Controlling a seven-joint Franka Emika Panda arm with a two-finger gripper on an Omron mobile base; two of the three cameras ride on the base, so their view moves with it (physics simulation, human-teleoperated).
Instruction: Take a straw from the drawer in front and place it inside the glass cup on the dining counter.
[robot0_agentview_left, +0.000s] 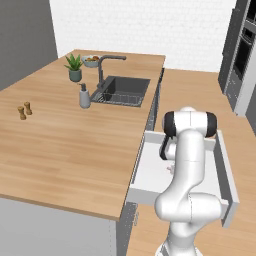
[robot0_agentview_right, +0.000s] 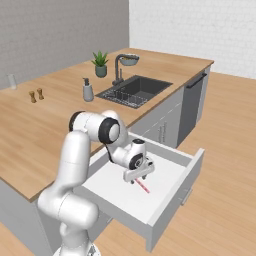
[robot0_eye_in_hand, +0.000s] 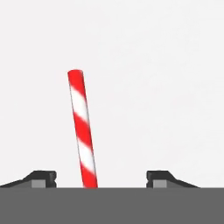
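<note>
Hand (robot0_eye_in_hand: 99, 178) spread, fingertips either side of straw (robot0_eye_in_hand: 82, 131) lying in drawer (robot0_agentview_right: 172, 192).

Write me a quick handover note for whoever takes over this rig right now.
Gripper: down in the open drawer, jaws apart, one on each side of the straw; no grip yet.
Straw: lying flat on the drawer floor.
Glass cup: at the far left of the dining counter, upright.
Done: drawer open, gripper lined up.
Left: close on straw, lift, carry to cup, drop in.
</note>
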